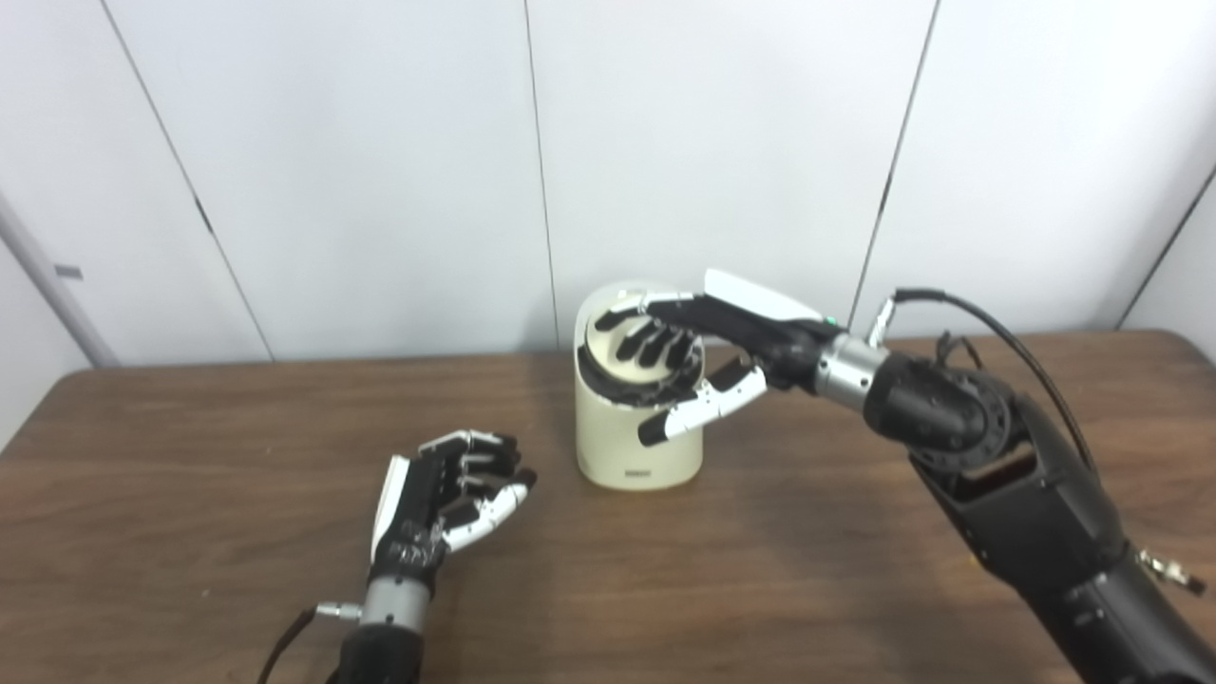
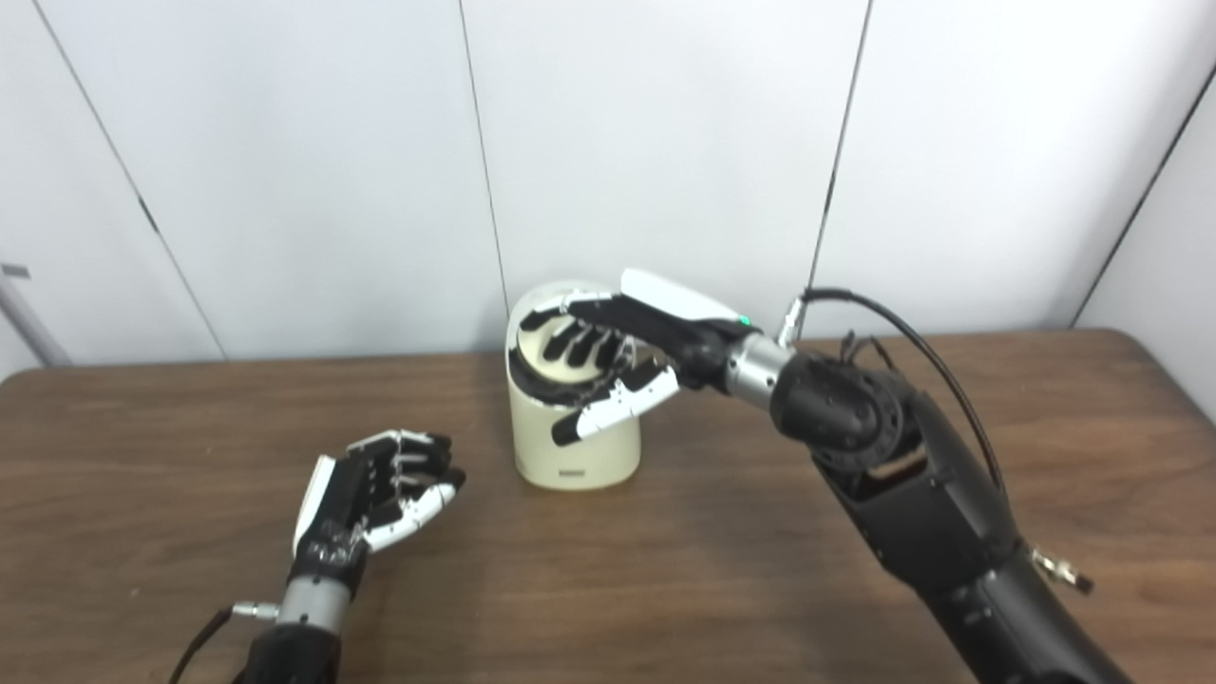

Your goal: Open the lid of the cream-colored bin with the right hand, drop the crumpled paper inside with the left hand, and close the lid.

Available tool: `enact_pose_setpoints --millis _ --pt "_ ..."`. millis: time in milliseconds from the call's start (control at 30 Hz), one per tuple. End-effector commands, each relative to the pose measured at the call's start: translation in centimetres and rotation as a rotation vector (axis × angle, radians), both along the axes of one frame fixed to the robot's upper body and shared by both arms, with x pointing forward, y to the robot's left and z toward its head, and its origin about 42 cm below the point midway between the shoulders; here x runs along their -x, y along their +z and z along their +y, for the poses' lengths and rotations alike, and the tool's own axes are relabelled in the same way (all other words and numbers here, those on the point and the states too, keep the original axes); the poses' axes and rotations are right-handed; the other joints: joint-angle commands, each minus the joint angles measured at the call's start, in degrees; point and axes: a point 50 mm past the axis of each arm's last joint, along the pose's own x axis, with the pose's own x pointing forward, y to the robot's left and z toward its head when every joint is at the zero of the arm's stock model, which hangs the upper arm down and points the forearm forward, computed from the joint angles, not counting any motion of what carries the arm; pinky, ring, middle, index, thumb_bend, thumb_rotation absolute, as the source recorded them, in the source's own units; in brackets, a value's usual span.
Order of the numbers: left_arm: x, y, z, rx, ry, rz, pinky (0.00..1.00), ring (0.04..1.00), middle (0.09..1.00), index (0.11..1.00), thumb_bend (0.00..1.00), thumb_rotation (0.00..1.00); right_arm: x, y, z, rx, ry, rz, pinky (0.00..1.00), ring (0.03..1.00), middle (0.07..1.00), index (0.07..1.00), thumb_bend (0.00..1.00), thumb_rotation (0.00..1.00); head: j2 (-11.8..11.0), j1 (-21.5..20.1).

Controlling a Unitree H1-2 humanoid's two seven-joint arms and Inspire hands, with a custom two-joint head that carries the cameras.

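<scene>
The cream-colored bin (image 1: 629,446) stands upright at the back middle of the brown table (image 1: 741,579). Its round lid (image 1: 604,344) is tilted, with a dark gap showing along its front rim. My right hand (image 1: 722,332) reaches in from the right; its fingers lie spread on top of the lid, and the thumb hangs in front of the bin, apart from the fingers. My left hand (image 1: 446,489) rests low over the table, left of and in front of the bin, with its fingers curled in. I see no crumpled paper in it or anywhere on the table.
White wall panels (image 1: 380,171) stand right behind the table's far edge, close behind the bin. A black cable (image 1: 997,332) loops above my right forearm. The table's far right corner (image 1: 1173,342) is rounded.
</scene>
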Motion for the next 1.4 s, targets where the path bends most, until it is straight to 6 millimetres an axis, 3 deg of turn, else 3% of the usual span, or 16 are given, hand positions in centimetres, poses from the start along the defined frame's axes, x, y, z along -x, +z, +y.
enact_pose_setpoints --millis 0,433,800,1100,1367 --pt "-0.4 2.0 -0.3 -0.006 0.006 -0.078 0.49 0.616 0.697 0.497 0.51 0.06 0.3 0.2 0.8 0.055 0.063 -0.005 0.58 0.690 0.733 0.807 0.66 0.49 0.1 0.0" --pt "-0.1 1.7 -0.2 -0.009 0.012 -0.074 0.49 0.605 0.684 0.497 0.51 0.06 -0.2 -0.4 1.3 0.105 0.071 -0.007 0.56 0.698 0.737 0.803 0.64 0.55 0.5 0.4" --pt "0.0 1.8 -0.2 -0.005 0.012 -0.073 0.48 0.602 0.683 0.497 0.51 0.06 -1.6 1.0 2.1 0.183 0.045 0.026 0.56 0.669 0.733 0.809 0.66 0.59 0.7 0.5" --pt "0.2 1.8 -0.2 -0.012 0.017 -0.067 0.48 0.598 0.681 0.497 0.51 0.05 -1.5 0.8 2.4 0.224 0.083 0.036 0.56 0.681 0.736 0.797 0.66 0.59 1.1 0.5" --pt "0.3 1.8 -0.4 -0.009 0.020 -0.064 0.48 0.594 0.678 0.497 0.51 0.06 -1.3 0.8 2.8 0.267 0.103 0.034 0.60 0.705 0.749 0.813 0.70 0.66 1.3 0.5"
